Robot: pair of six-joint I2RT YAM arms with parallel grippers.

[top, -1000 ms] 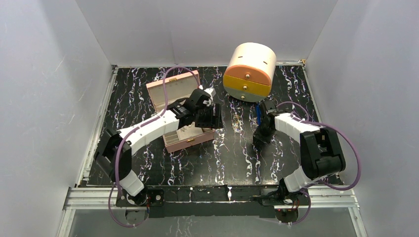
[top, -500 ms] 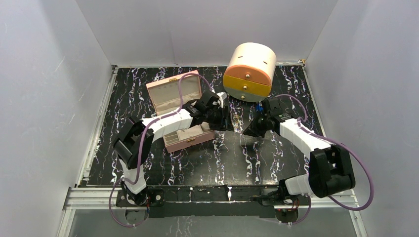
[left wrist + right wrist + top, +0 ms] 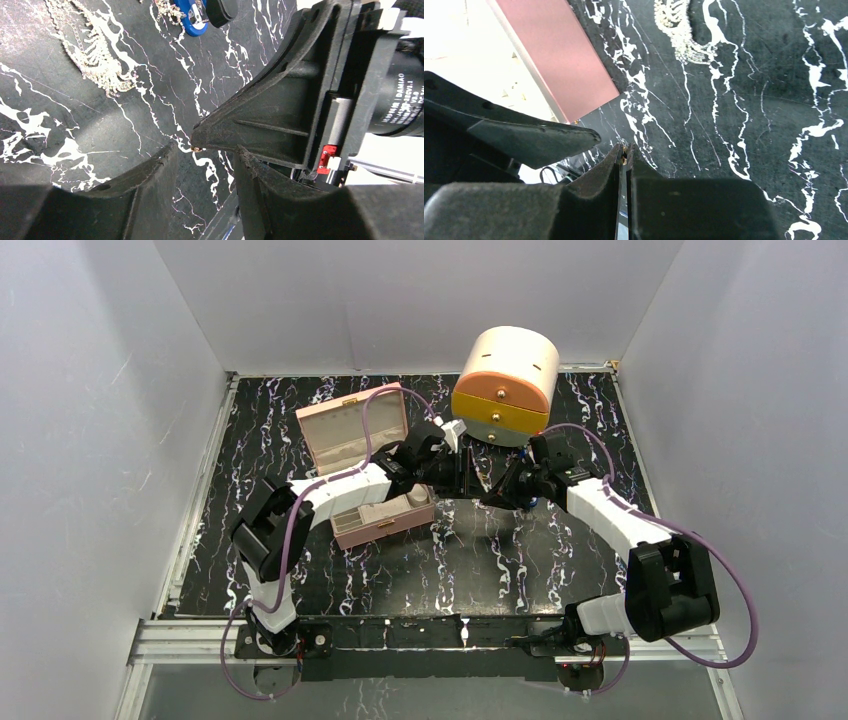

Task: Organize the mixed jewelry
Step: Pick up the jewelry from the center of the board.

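My right gripper (image 3: 625, 150) is shut on a tiny gold piece of jewelry (image 3: 624, 154), pinched at the very tips. In the left wrist view that gold piece (image 3: 198, 148) glints at the tip of the right gripper (image 3: 280, 110), just ahead of my left gripper (image 3: 205, 150). The left gripper is open with nothing between its fingers. From above, the left gripper (image 3: 468, 478) and right gripper (image 3: 498, 492) meet tip to tip above the table's middle. A pale tangle of chain jewelry (image 3: 95, 55) lies on the black marble, also seen from the right wrist (image 3: 676, 27).
The open pink box (image 3: 380, 515) with its raised lid (image 3: 352, 428) sits left of the grippers. A round cream and orange drawer cabinet (image 3: 505, 385) stands at the back. A blue elongated object (image 3: 192, 17) lies near the chain pile.
My left gripper has moved right, off the pink box, and its jaws have narrowed. My right gripper has swung left to meet it, still shut.
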